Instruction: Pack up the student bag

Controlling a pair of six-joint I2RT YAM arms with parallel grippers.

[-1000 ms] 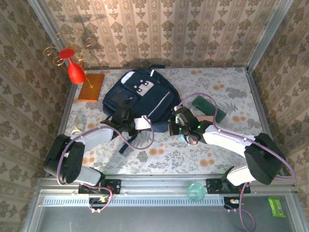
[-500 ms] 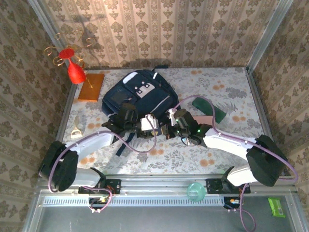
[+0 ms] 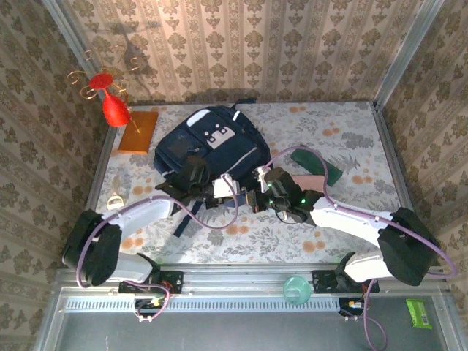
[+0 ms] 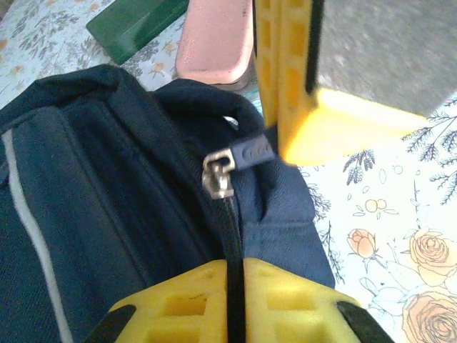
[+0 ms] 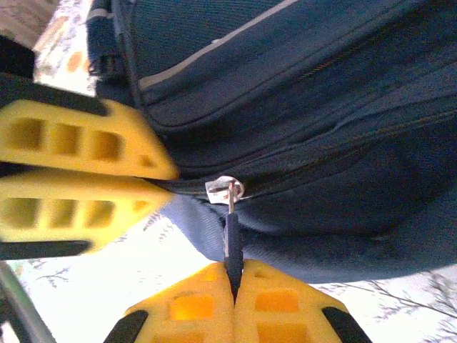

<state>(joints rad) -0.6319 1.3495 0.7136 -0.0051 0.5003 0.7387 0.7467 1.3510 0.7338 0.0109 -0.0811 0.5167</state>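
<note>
1. Two grippers meet tip to tip at the near edge of the student bag [image 3: 208,142]. The left gripper [image 3: 235,191] comes in from one side and the right gripper [image 3: 253,196] from the other, just beside each other.
2. Left jaws are pinched nearly together on the bag's zipper seam. In the left wrist view the dark zipper line runs right between the yellow fingers [image 4: 186,300], so it's gripping bag fabric, not gaping.
3. Right jaws are squeezed tight on the navy zipper pull [image 5: 230,239]. The pull runs straight out from the jaws to the silver slider [image 5: 225,187], which sits just past the fingertips.
4. The bag itself lies flat on the flowery table [image 3: 292,234], front patch facing up. Most of it stretches away beyond both sets of jaws — only its near edge is between them.
5. Beyond the right jaws in the left wrist view there's a pink case [image 4: 214,39] with a dark green box [image 4: 132,25] next to it. Both are apart from the jaws, and the pink one is close to the bag's corner.
</note>
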